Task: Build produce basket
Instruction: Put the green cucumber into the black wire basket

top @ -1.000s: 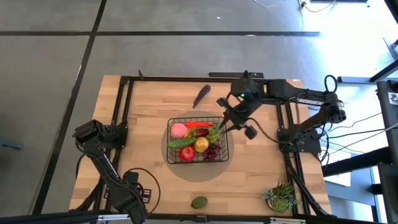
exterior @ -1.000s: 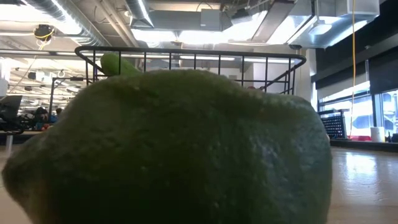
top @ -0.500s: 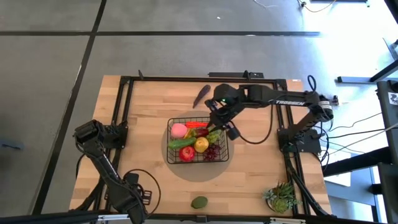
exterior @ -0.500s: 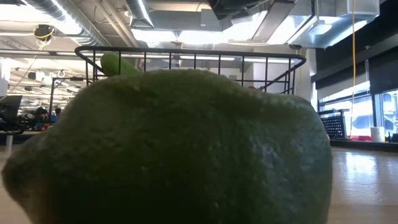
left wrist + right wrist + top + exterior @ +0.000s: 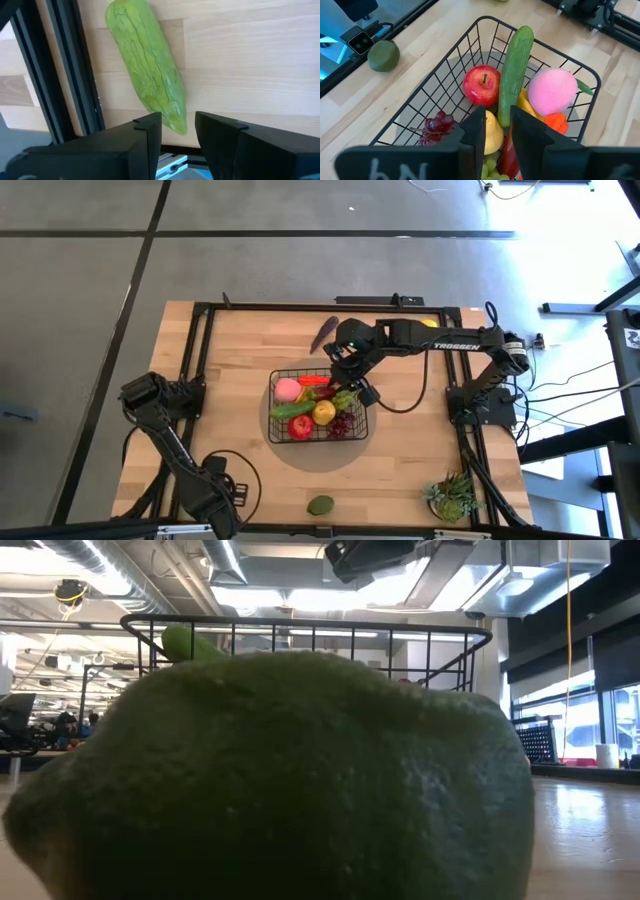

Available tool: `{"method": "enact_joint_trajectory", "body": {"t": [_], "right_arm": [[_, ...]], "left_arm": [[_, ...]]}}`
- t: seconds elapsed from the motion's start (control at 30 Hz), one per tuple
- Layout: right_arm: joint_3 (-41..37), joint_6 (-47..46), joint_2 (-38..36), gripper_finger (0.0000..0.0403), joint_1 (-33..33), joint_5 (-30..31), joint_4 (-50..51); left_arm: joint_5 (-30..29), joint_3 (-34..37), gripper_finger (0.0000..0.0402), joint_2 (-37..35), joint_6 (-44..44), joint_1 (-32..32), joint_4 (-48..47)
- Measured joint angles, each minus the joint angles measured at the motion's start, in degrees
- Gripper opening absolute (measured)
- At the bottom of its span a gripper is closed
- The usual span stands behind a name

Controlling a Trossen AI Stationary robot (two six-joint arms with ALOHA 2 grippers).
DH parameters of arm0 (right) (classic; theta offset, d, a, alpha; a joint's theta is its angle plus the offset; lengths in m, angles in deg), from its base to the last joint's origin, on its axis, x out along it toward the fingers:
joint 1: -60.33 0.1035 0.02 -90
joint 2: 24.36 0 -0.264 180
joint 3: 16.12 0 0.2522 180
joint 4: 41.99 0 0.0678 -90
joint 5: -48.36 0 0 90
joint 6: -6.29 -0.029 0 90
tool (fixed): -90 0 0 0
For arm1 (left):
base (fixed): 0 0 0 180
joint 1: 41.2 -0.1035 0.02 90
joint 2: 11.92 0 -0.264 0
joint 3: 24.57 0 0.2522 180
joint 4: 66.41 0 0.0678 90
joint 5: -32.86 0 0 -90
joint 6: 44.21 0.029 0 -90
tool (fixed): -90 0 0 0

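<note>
Right pincer [image 5: 347,376] hangs over the far right corner of the basket [image 5: 354,432], fingers [image 5: 472,131] parted by a narrow gap, nothing between them. Basket sits mid-desk [image 5: 240,350], holding a red apple [image 5: 482,84], long cucumber [image 5: 515,67], pink peach [image 5: 552,91], yellow lemon [image 5: 490,139] and dark grapes [image 5: 436,124]. Left pincer [image 5: 178,141] waits low at the near left desk edge, slightly open and empty, a pale green cucumber [image 5: 147,62] lying just ahead. A dark green lime [image 5: 320,505] rests near the front edge; an eggplant [image 5: 325,333] lies beyond the basket.
</note>
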Motion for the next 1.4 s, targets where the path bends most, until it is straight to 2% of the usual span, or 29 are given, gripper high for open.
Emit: {"method": "enact_joint_trajectory", "body": {"t": [0.27,0.77,1.2,1.4], "right_arm": [[0.0,0.0,0.2,0.0084,0.0,0.0,0.0],[0.0,0.0,0.2,0.0084,0.0,0.0,0.0],[0.0,0.0,0.2,0.0084,0.0,0.0,0.0],[0.0,0.0,0.2,0.0084,0.0,0.0,0.0]], "left_arm": [[0.0,0.0,0.0108,0.0,0.0,-0.1,1.0],[0.2,0.0,0.0108,0.0,-2.6,-4.6,2.0],[-0.2,0.0,0.0108,0.0,-4.3,-4.5,2.3],[-0.5,0.0,0.0108,0.0,-14.2,-5.0,2.6]]}}
